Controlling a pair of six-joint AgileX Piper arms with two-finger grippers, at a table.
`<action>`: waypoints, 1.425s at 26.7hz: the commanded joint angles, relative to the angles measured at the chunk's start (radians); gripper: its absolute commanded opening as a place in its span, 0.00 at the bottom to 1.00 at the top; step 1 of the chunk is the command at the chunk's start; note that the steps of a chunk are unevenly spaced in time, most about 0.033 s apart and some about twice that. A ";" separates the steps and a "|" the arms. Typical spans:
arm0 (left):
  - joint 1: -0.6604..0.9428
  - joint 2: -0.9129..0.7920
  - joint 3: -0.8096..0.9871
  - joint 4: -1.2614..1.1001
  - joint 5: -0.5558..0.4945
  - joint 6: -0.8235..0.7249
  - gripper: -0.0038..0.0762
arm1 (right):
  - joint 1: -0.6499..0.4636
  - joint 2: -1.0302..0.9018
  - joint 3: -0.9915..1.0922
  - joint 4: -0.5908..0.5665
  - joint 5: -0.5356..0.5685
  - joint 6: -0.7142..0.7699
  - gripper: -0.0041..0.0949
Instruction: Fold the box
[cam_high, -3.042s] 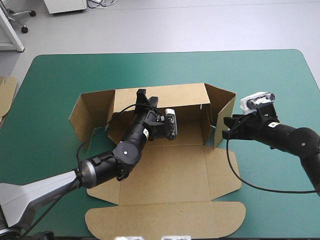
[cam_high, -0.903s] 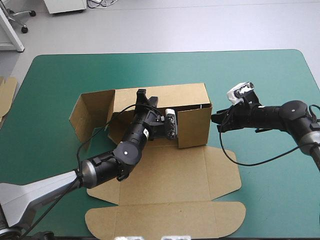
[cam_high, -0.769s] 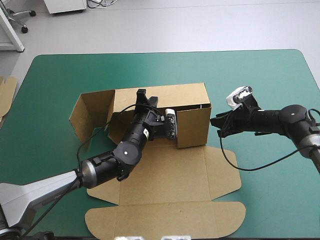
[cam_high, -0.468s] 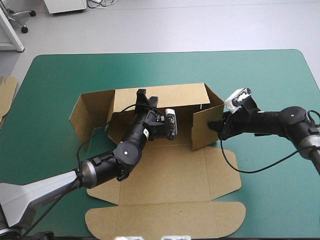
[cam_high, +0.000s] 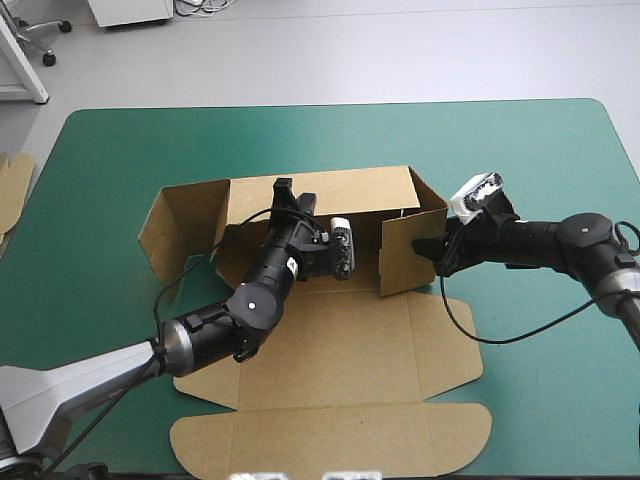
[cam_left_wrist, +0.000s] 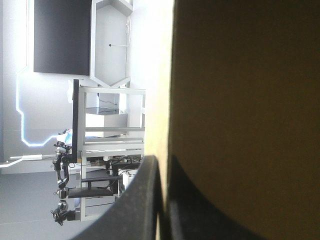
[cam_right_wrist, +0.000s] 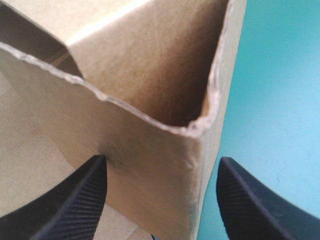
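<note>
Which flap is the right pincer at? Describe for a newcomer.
On the teal-green cover lies the brown box, rear wall raised. At that wall's right end stands a short flap, bent forward. Unlike the flat flaps, its corner sits inside the open right pincer.

box (cam_left_wrist: 245, 100) cropped closely, spare board (cam_high: 12, 185) cropped

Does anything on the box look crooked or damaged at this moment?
Yes. The box is lopsided: its right end flap is folded inward, while the left end flap splays outward. In the right wrist view, the corner's cut edge looks a little frayed.
</note>
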 joint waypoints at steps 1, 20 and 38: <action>-0.007 -0.025 -0.028 0.011 -0.010 -0.033 0.03 | 0.011 -0.028 -0.022 0.061 0.001 0.011 0.64; -0.007 -0.025 -0.028 0.011 -0.023 -0.033 0.03 | 0.235 -0.028 -0.022 -0.091 -0.334 0.305 0.60; -0.007 -0.023 -0.039 0.001 -0.055 -0.033 0.03 | 0.397 -0.028 -0.018 -0.361 -0.584 0.691 0.44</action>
